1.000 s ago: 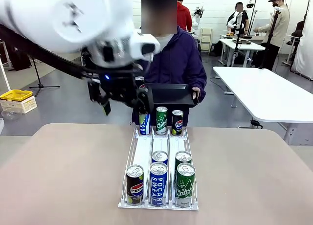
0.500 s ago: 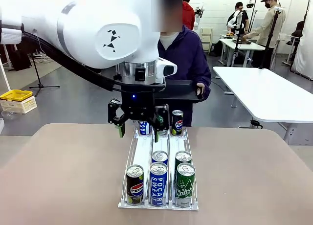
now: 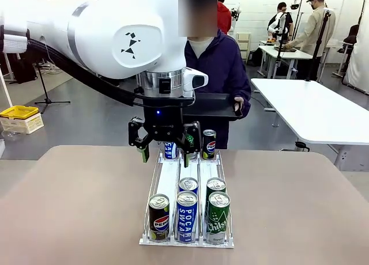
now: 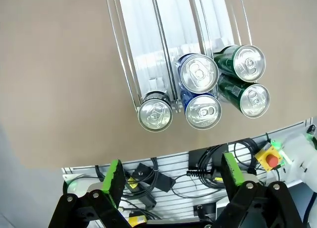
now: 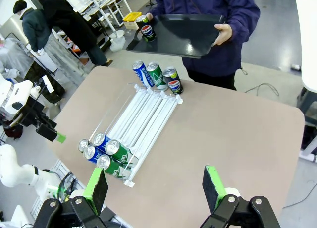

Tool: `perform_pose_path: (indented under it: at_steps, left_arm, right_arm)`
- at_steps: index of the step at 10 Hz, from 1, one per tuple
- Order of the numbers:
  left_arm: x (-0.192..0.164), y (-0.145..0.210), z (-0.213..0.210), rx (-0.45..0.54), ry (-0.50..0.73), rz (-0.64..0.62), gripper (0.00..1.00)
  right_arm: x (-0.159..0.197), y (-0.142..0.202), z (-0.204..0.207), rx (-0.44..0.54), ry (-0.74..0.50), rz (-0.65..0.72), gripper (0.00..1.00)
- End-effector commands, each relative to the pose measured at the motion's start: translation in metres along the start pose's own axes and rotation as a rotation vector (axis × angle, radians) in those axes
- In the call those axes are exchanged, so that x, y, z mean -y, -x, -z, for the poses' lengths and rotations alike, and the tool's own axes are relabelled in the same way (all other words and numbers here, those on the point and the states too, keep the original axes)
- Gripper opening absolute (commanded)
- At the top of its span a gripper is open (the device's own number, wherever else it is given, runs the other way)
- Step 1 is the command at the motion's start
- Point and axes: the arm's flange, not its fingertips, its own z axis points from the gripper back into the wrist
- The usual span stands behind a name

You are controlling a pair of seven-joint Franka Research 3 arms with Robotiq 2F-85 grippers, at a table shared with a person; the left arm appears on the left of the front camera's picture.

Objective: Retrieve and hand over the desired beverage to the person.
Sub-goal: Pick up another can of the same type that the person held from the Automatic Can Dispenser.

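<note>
A white wire rack (image 3: 167,178) lies along the table's middle. Three cans stand at its far end: blue Pocari (image 3: 170,150), green Chilsung (image 3: 191,139), Pepsi (image 3: 209,144). At the near end stand a Pepsi (image 3: 159,217), two Pocari Sweat (image 3: 186,216) and two Chilsung (image 3: 218,218). My left gripper (image 3: 165,152) hangs open above the rack, nothing between its green pads; its wrist view looks down on the near cans (image 4: 198,73). My right gripper (image 5: 156,188) is open high over the table. The person (image 3: 216,63) holds a black tray (image 5: 183,34) with one can (image 5: 147,29) on it.
The brown table (image 3: 69,207) is bare on both sides of the rack. A white table (image 3: 311,106) stands at the back right, and a yellow bin (image 3: 19,112) at the far left. Cables and a red stop button (image 4: 271,158) lie below the table's near edge.
My left arm swung right and down from the upper left until its gripper hung over the rack, then held nearly still. The jaws stayed open. The cans have not moved.
</note>
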Motion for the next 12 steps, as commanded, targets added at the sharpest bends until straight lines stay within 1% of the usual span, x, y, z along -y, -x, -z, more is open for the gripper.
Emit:
perform_pose_path:
  at_steps: [1, 5, 6, 7, 10, 12]
  left_arm:
    - [0.000, 0.001, 0.000, 0.011, -0.018, -0.007, 1.00]
    - [0.000, 0.000, 0.000, 0.005, -0.008, 0.004, 1.00]
    - [0.009, 0.003, 0.009, -0.021, -0.009, -0.006, 1.00]
    - [0.022, 0.007, 0.021, -0.024, -0.032, -0.065, 1.00]
    - [0.040, 0.014, 0.038, -0.019, -0.049, -0.164, 1.00]
    - [0.042, 0.012, 0.056, -0.025, -0.039, -0.150, 1.00]
  right_arm:
    - [0.002, 0.000, 0.002, 0.016, -0.035, -0.007, 1.00]
    - [0.002, 0.000, 0.002, 0.016, -0.035, -0.007, 1.00]
    - [0.002, 0.000, 0.002, 0.016, -0.035, -0.007, 1.00]
    - [0.002, 0.000, 0.002, 0.016, -0.035, -0.007, 1.00]
    - [0.002, 0.000, 0.002, 0.016, -0.035, -0.007, 1.00]
    - [0.002, 0.000, 0.002, 0.016, -0.035, -0.007, 1.00]
